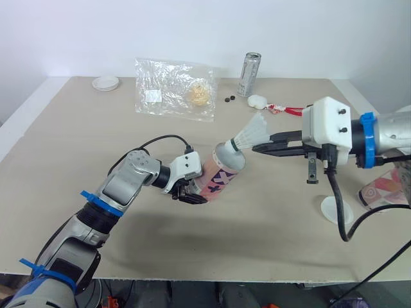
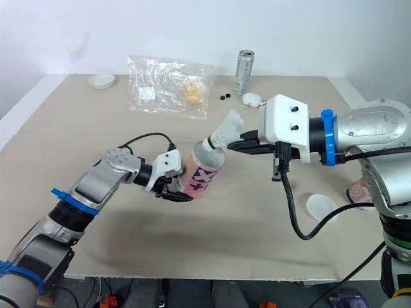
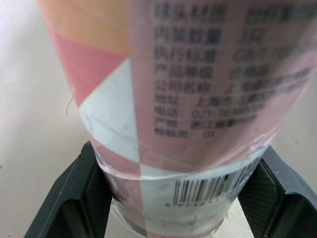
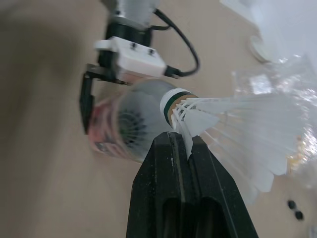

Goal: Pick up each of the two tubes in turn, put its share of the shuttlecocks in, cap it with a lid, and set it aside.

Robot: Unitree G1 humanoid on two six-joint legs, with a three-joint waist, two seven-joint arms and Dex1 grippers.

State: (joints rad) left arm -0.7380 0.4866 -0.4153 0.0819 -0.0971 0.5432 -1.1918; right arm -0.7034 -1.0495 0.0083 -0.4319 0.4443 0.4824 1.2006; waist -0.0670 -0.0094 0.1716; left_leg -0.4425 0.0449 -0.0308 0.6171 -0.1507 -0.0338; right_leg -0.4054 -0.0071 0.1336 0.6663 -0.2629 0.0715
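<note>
Filling of the first tube (image 1: 221, 172), in progress: the left tool (image 1: 191, 191) is clamped on it, tilted, near the middle of the desk (image 1: 77, 141), while the right tool (image 1: 257, 147) pinches a shuttlecock (image 1: 252, 133) at its mouth; the second tube (image 1: 385, 189) and a lid (image 1: 336, 210) lie by the right edge, nothing capped.

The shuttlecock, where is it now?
In the left eye view the shuttlecock is just right of centre, pinched in the right gripper, its cork at the mouth of the tube held by the left gripper.

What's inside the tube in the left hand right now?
Through the mouth of the tube, what looks like one seated shuttlecock skirt; anything below it is covered.
</note>
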